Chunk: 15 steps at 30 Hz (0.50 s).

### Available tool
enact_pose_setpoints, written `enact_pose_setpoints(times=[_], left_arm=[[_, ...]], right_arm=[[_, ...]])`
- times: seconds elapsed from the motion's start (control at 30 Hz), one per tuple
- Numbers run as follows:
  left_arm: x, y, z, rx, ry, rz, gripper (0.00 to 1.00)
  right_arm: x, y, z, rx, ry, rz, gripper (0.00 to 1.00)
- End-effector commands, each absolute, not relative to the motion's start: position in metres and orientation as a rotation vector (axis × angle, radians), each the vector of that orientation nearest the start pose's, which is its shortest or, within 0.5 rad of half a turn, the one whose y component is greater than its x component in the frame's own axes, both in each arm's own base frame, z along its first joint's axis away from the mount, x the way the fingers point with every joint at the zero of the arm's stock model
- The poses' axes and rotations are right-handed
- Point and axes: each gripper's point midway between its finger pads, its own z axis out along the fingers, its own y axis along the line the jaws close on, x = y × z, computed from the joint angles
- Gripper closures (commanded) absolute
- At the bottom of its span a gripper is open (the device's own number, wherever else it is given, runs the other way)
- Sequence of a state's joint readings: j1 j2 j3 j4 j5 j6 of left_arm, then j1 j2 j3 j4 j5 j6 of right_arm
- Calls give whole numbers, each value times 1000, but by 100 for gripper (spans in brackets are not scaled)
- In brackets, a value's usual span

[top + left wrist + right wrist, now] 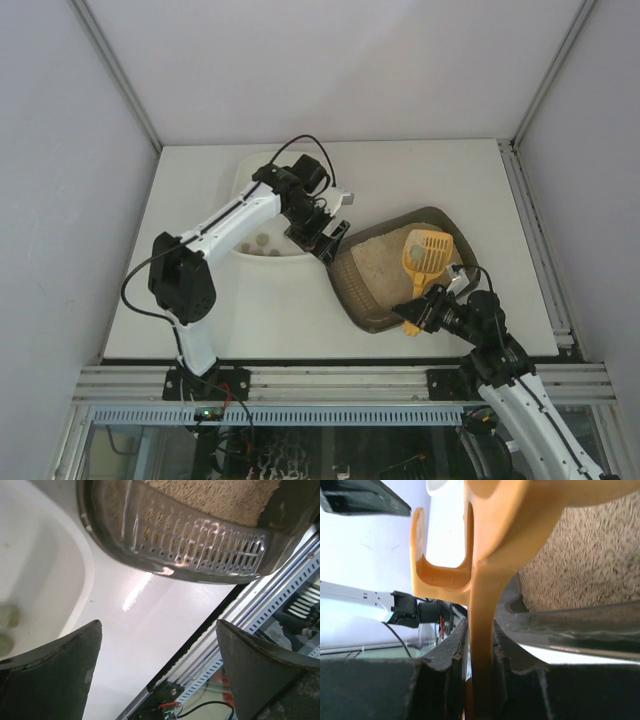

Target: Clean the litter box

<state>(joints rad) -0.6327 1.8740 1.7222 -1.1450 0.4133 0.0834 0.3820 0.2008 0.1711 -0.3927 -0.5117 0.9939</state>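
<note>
The litter box is a dark brown tray lying at an angle right of centre, with beige litter inside. A yellow slotted scoop is held up over the litter. My right gripper is shut on its handle at the box's near rim. In the right wrist view the handle is pinched between both pads, beside the rim. My left gripper hangs open between the white tub and the box's left rim, holding nothing. Its fingers stand wide apart.
The white tub holds a few greenish clumps near its front wall; they show at the left edge in the left wrist view. The left arm crosses over the tub. The table's near edge and metal rail lie just below the box.
</note>
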Motion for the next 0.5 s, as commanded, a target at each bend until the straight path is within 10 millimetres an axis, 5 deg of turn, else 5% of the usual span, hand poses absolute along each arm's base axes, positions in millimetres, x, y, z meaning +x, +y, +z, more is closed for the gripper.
enact_pose_setpoints(times=[0.0, 0.23, 0.47], left_arm=[[262, -244, 159, 1099, 2671, -579, 0], [263, -217, 153, 1006, 2719, -535, 0], [262, -207, 152, 943, 2740, -589, 0]], right_arm=[[160, 175, 141, 271, 1935, 1316, 100], [166, 183, 140, 137, 1905, 1274, 100], [154, 203, 173, 5, 1695, 1468, 100]])
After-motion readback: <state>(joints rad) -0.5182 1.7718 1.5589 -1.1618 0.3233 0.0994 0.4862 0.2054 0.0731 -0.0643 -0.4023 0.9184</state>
